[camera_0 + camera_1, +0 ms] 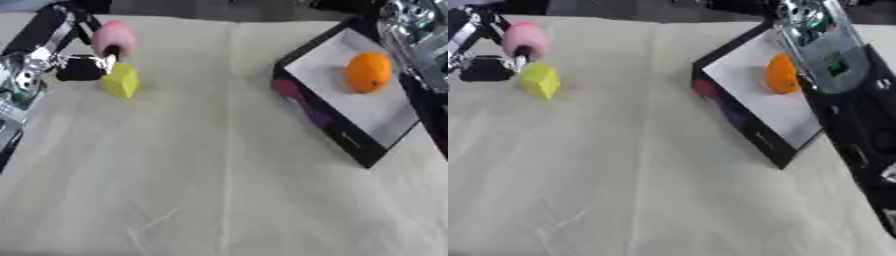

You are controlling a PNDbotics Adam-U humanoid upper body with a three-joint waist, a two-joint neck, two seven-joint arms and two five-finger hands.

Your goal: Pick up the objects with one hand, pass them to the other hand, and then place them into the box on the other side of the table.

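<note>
The left hand (83,62) reached the far-left corner beside the yellow block (122,80) and pink object (114,36), finger state indiscernible, while 1 orange (367,72) already lay in the box (367,112).

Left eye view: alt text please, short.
The robot's left hand reaches in at the upper left, at a pink object near a yellow block on the beige table. At right, an orange lies in a black-walled box.
</note>
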